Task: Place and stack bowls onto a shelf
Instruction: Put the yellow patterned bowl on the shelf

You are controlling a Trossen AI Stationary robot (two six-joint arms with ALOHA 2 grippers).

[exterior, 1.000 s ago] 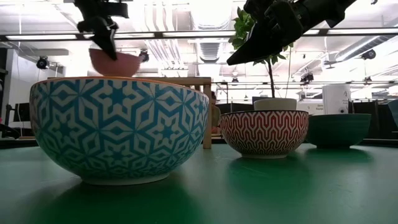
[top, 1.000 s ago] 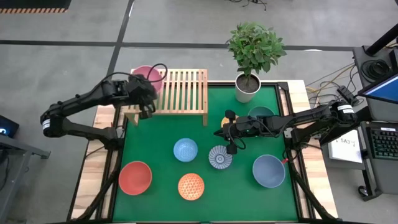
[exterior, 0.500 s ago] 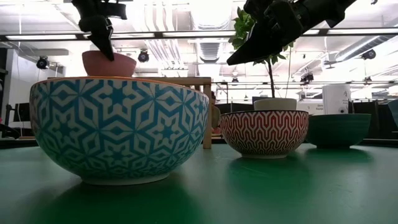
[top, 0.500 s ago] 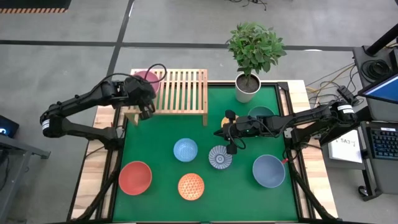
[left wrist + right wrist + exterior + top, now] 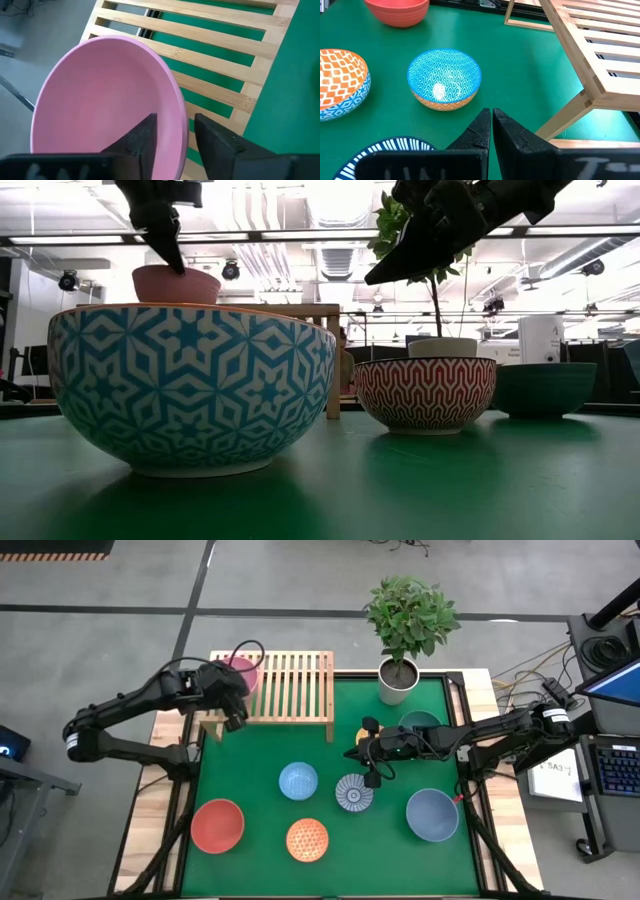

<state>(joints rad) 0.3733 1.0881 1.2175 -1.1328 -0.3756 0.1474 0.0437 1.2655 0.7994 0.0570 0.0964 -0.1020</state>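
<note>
The pink bowl [image 5: 100, 100] sits upright on the left end of the light-wood shelf [image 5: 295, 690], which stands at the table's far left. My left gripper [image 5: 175, 122] is open at the bowl's near rim, one finger inside and one outside. A gap shows on each side of the rim. My right gripper [image 5: 491, 125] is shut on nothing, hovering over the table's middle [image 5: 362, 752]. Light blue [image 5: 298, 780], blue-white [image 5: 354, 792], slate-blue [image 5: 432, 814], red [image 5: 217, 825], orange patterned [image 5: 307, 839] and dark teal [image 5: 420, 723] bowls stand on the green mat.
A potted plant in a white pot [image 5: 399, 680] stands at the far edge, right of the shelf. Another orange patterned bowl [image 5: 362, 735] shows partly beside my right gripper. Most of the shelf's slats [image 5: 220, 75] are bare.
My left gripper has kept its height and opened a little at the pink bowl. The bowl hung tilted above the shelf a second ago and now stands level on the shelf's left end. My right arm has kept still.
</note>
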